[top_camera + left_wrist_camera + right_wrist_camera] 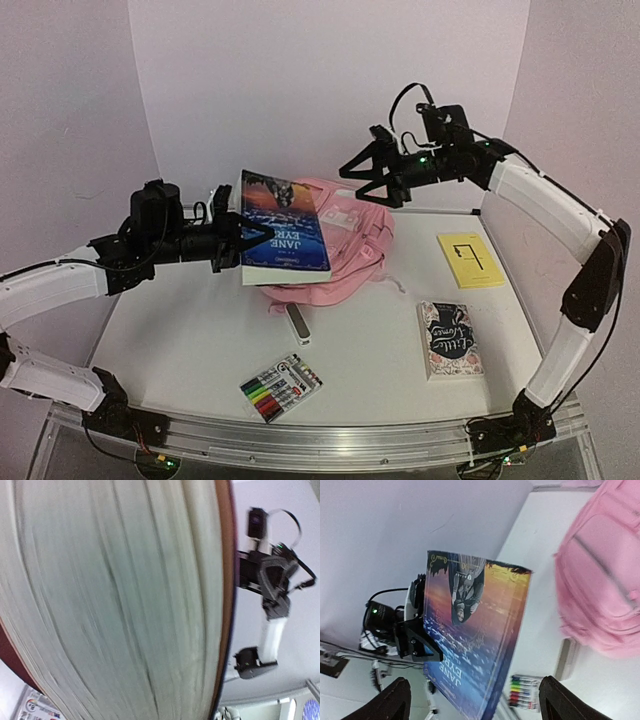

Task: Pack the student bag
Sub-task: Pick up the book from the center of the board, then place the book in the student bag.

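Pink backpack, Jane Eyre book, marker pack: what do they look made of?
Pink backpack: soft woven fabric, matte; it slumps and creases, with stitched pocket seams. Jane Eyre book: paper block with a smooth printed card cover, probably paperback; page edges fill the left wrist view. Marker pack: likely a clear plastic sleeve over plastic pens; the colours show through.

The big blue book [285, 232] says "JANE EYRE" in white letters on its cover. The words are upside down from above, and also in the right wrist view [475, 645]. The small book [448, 338] lying on the bench [190, 330] says "Little Women" in curly letters. The yellow pad [470, 260] has a black mark I cannot read. The words on the pen pack [281, 387] are too small to read.
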### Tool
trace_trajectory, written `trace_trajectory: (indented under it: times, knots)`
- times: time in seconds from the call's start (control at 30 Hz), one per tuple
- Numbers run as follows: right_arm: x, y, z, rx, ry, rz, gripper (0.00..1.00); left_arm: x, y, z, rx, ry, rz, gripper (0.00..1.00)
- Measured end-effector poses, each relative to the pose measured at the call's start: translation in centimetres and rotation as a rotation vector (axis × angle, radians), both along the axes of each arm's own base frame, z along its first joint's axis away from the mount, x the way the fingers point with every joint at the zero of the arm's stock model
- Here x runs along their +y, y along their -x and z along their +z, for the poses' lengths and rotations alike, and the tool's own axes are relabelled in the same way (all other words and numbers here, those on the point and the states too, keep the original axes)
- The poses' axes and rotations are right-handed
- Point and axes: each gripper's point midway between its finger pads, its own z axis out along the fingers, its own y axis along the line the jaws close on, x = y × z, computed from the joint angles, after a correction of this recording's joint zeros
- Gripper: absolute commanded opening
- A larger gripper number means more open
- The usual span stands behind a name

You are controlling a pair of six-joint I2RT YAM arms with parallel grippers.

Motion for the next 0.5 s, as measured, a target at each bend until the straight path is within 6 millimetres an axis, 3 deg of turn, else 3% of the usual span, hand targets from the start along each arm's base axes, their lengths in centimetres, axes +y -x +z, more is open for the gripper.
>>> trace_trajectory:
  times: [0.13,0.27,0.33,0.5]
  knots:
    - [-3.1,-3.0,-0.5,-0.265,0.219,-0.088,0.82,3.4,-0.9,-4.8,0.103,-0.12,0.193,0.0]
    - [-1.5,-3.4,-1.9,-0.503,0.399,0.001,0.76,7.0,-1.2,-7.0,0.15,-0.201,0.36,0.0]
    - [0.1,-3.0,-4.2,-0.562,0.472,0.079,0.73,8.5,-1.4,-7.0,0.149,-0.223,0.43,0.0]
    - [4.7,-2.1,-12.5,-0.59,0.609,0.286,0.65,12.1,-1.3,-6.8,0.165,-0.249,0.593,0.0]
